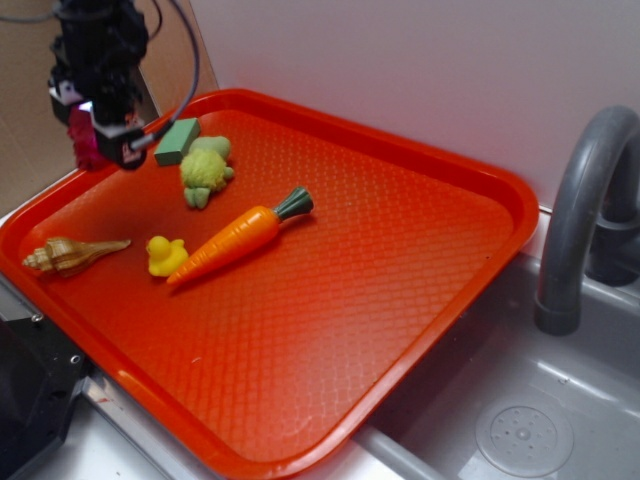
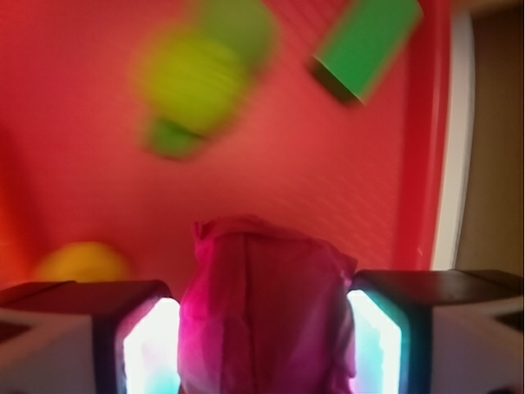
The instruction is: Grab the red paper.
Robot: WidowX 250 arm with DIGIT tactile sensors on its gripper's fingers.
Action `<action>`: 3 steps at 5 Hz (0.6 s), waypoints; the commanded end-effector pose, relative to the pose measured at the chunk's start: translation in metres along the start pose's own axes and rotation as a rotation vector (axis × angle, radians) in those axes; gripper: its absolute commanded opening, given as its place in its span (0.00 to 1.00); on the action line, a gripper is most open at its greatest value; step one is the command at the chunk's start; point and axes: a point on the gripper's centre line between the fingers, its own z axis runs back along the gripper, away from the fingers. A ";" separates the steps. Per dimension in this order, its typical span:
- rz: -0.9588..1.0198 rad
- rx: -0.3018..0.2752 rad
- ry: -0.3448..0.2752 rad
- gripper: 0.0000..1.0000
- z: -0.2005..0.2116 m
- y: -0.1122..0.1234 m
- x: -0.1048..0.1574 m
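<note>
End effector (image 2: 264, 328) clamped on red paper (image 2: 262, 312), paper wedged between fingers, raised above tray (image 1: 420, 170).

Light: bright, even, soft shadows.
Glare: fingers (image 2: 156, 349) glow white inside.
Blur: wrist view fuzzy beyond the fingers.

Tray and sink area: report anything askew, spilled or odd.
The orange-red tray sits skewed, its right corner overhanging the sink basin. On it the toys lie scattered at angles: carrot, duck, shell, green block. Nothing is spilled. The gripper is closed on the red paper.
</note>
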 end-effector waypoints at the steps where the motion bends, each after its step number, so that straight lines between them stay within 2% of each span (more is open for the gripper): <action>1: -0.005 -0.086 -0.144 0.00 0.079 -0.076 -0.008; 2: 0.093 -0.135 -0.230 0.00 0.112 -0.074 0.003; 3: 0.165 -0.160 -0.296 0.00 0.133 -0.058 0.006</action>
